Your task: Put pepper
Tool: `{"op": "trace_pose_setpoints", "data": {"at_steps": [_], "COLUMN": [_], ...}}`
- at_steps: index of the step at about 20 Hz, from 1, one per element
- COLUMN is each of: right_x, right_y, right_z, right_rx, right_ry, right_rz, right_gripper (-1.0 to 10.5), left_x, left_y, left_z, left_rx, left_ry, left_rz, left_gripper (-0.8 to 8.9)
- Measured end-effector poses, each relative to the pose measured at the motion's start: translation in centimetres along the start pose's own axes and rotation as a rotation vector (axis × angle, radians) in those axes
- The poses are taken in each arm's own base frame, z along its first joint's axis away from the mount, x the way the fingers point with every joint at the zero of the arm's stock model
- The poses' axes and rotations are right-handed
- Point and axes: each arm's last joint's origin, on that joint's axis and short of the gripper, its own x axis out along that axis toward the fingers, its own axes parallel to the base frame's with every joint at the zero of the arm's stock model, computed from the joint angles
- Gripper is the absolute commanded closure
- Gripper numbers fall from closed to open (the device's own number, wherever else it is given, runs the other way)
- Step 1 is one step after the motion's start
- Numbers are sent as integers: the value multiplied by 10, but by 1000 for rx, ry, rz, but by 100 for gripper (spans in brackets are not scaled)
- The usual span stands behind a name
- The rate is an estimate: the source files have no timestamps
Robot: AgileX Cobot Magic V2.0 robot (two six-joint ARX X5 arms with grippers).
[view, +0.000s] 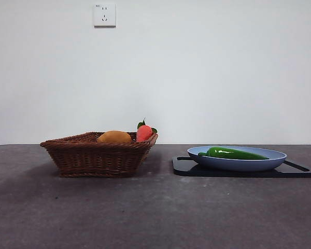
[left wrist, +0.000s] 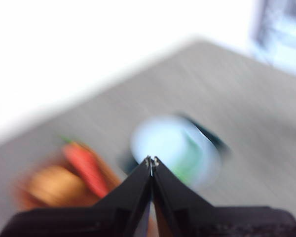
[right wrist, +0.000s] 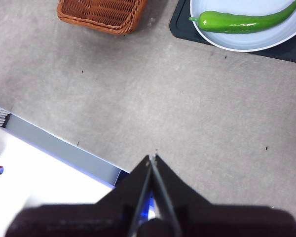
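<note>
Pepper (view: 234, 153) on blue plate (view: 238, 164), orange fruit (view: 114, 137) in basket (view: 96, 155) — front view only, both claws (right wrist: 152, 158) (left wrist: 152, 160) closed, empty

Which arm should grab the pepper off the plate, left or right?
Probably right. Its wrist view shows the pepper sharply on the plate; the left wrist view is blurred. Both grippers, right and left, are shut and empty.

My grey table (view: 155, 207) carries a brown wicker basket (view: 96, 155) and, close beside it, a flat black tray (view: 189, 168) under a plate.
</note>
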Motion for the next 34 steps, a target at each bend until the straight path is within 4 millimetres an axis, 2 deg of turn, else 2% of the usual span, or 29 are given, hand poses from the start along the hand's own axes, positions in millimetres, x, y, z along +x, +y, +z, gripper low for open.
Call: {"op": "trace_pose_setpoints", "data": {"at_steps": [3, 5, 8, 12, 15, 22, 24, 28, 34], "right_x": [0, 0, 0, 0, 0, 0, 0, 0, 0], "right_y": [0, 0, 0, 0, 0, 0, 0, 0, 0], "right_z": [0, 0, 0, 0, 0, 0, 0, 0, 0], "right_rx": [0, -1, -1, -1, -1, -1, -1, -1, -1], "right_ry": [0, -2, -2, -2, -2, -2, -2, -2, -2], "right_rz": [-1, -1, -1, -1, -1, -1, -1, -1, -1], "right_gripper": [936, 936, 936, 936, 936, 936, 936, 936, 936], "left_x": [-36, -58, -77, -86, -82, -47, -40, -31, -28], "left_y": [29, 43, 58, 65, 62, 60, 59, 57, 55], "left_z": [5, -7, -43, -112, -163, -268, -288, -316, -331], "left_rx": [-4, -9, -6, -2, -13, -133, -175, -225, -242], "left_ry": [-203, -318, -448, -496, -460, -338, -314, -288, -307], "left_rz": [163, 272, 452, 652, 720, 724, 715, 706, 704], "left_gripper": [806, 806, 805, 806, 806, 806, 806, 806, 806]}}
